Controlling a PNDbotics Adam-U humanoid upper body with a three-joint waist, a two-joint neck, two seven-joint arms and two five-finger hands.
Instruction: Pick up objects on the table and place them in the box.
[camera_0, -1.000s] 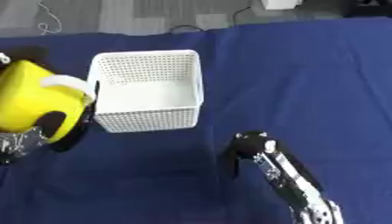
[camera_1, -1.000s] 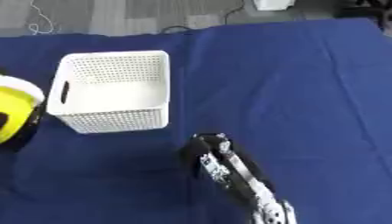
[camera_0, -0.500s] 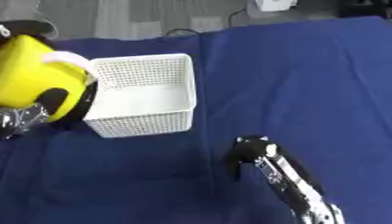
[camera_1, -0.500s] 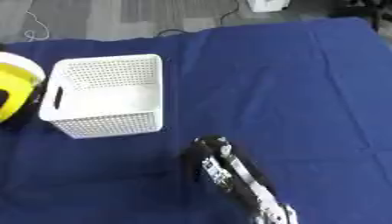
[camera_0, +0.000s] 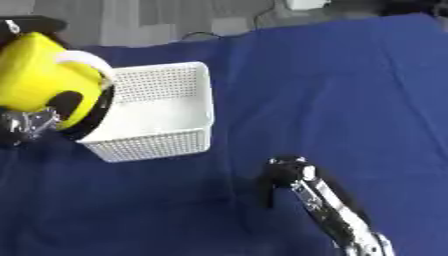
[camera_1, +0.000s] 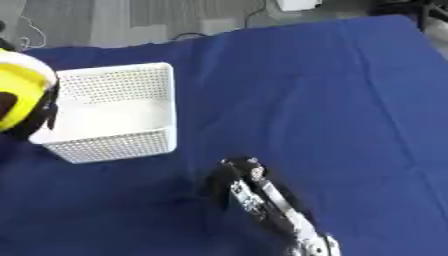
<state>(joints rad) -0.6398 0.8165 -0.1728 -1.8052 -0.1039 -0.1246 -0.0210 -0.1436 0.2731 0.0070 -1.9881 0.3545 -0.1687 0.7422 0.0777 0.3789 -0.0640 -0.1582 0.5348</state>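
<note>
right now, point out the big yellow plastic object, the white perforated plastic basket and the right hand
big yellow plastic object (camera_0: 39, 75), left eye view, on its rounded yellow side
white perforated plastic basket (camera_0: 162, 146), left eye view, on its near mesh wall
right hand (camera_0: 282, 175), left eye view, on its black knuckle end

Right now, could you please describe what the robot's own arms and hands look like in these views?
The right arm is a slim black limb with silver metal plates and joints along its length, ending in a black right hand with dark fingers. Of the left hand only a patch shows at the view's left edge: black casing with silver-grey metal parts. No cables or markings can be made out.
</note>
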